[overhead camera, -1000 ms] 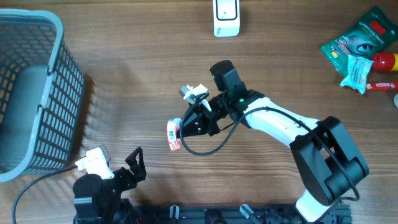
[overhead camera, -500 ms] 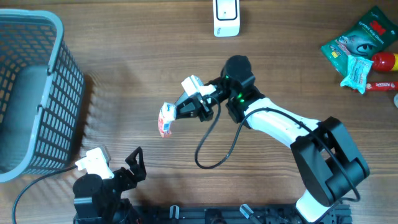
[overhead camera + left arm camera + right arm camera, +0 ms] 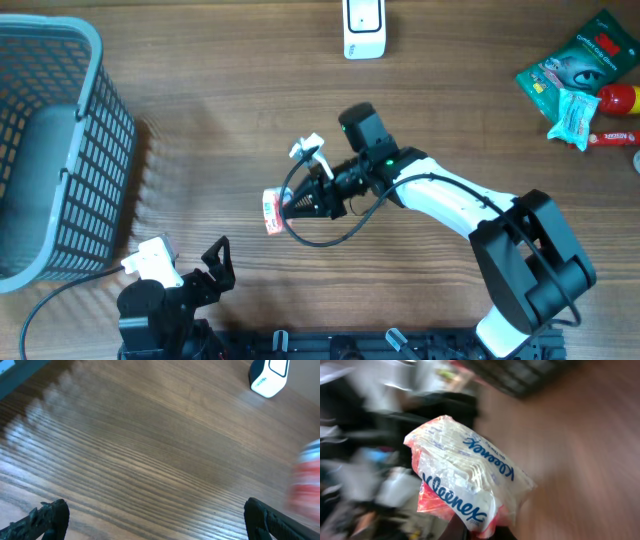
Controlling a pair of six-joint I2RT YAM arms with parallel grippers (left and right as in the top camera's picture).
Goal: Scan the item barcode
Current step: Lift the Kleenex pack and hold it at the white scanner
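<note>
Right gripper (image 3: 291, 204) pinching tissue pack (image 3: 272, 211) over middle of table (image 3: 200, 120). Left gripper (image 3: 159, 522) spread wide near basket (image 3: 60, 150). Scanner (image 3: 364, 28) at far edge.

- One white scanner (image 3: 364, 28).
- One grey basket (image 3: 105, 160), far left of the scanner.
- One Kleenex pack (image 3: 273, 211), below-left of the scanner.
- Two packets far right of the scanner: green packet (image 3: 585, 55), pale packet (image 3: 573, 115).
- Two red things beside those packets: upper red item (image 3: 622, 98), lower red item (image 3: 615, 138).
- Two grippers: left gripper (image 3: 155, 515), right gripper (image 3: 295, 205).
</note>
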